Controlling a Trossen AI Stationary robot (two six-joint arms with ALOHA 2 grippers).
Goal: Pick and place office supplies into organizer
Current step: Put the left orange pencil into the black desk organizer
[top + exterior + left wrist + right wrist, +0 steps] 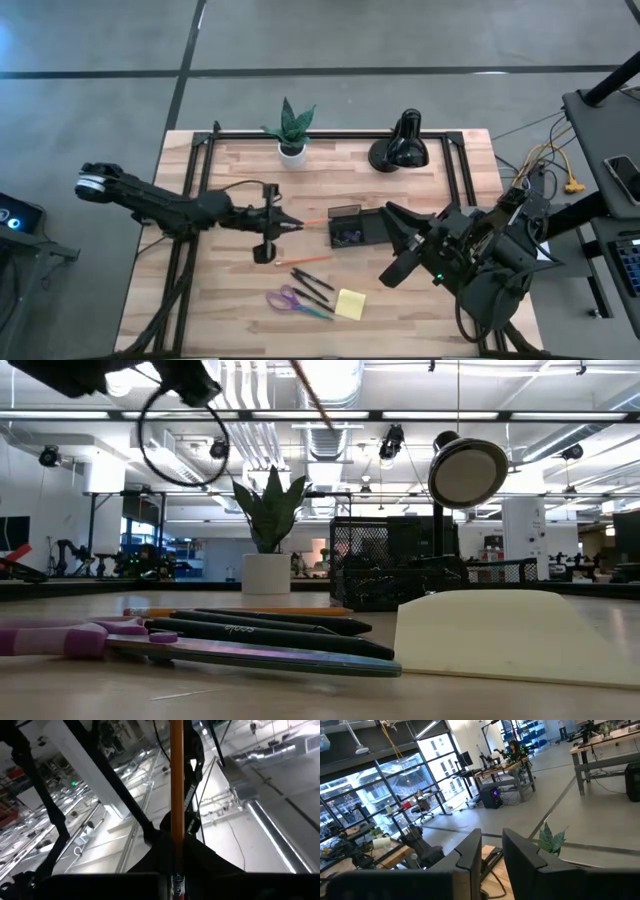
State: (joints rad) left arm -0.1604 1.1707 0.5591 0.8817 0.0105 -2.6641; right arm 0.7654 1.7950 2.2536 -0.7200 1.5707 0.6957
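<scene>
Pencil (312,219) clamped in my left pincer (283,226), raised beside organizer (350,226); next: tip-first into a compartment; right pincer (492,852) idle, parted.

Robotics lab or industrial workshop: bare ducts (330,385) and strip lights overhead, grey concrete floor (90,100), workbenches (502,770) with computers, glazed partitions (395,785) at nine o'clock.

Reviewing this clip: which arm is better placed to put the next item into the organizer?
Left. The left gripper is shut on an orange pencil aimed at the organizer. The right gripper sits beside the organizer, holding nothing.
</scene>
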